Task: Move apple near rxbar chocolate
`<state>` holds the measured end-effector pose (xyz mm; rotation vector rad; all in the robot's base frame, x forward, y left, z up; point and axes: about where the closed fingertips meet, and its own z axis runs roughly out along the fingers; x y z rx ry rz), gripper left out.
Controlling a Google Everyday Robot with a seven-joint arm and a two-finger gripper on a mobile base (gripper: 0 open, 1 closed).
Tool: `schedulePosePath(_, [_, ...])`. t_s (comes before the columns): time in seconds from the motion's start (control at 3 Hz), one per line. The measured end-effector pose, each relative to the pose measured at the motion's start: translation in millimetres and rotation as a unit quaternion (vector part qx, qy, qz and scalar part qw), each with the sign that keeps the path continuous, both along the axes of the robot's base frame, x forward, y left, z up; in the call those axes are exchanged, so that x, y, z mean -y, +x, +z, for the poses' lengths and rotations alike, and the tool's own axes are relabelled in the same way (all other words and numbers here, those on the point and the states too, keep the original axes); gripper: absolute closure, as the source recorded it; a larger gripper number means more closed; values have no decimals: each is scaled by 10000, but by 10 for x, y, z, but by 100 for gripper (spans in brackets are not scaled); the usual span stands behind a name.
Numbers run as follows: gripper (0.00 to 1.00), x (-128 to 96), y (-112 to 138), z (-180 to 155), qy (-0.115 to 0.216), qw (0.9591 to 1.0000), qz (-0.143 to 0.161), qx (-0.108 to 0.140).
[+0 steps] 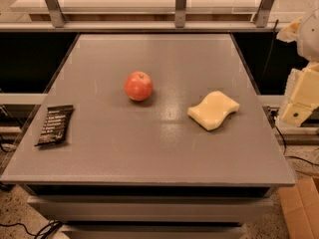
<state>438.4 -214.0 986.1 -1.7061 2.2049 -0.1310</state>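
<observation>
The red-orange apple (138, 85) sits upright on the grey table (149, 148), a little left of its middle. The black rxbar chocolate wrapper (55, 125) lies flat near the table's left edge, well to the front-left of the apple. My gripper (298, 106) is a cream-coloured shape at the right edge of the view, beyond the table's right side and far from the apple. It holds nothing that I can see.
A pale yellow wavy sponge (213, 110) lies right of the apple. A metal-framed glass rail (179, 6) runs behind the table. A cardboard box (301, 208) stands on the floor at the front right. Cables lie on the floor.
</observation>
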Motion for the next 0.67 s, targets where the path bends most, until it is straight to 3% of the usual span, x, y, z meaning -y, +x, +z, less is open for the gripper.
schedulePosePath(0.33, [0,0,0,1,0,10000,0,1])
schedulePosePath(0.67, [0,-104,47,-21,239,9996,79,87])
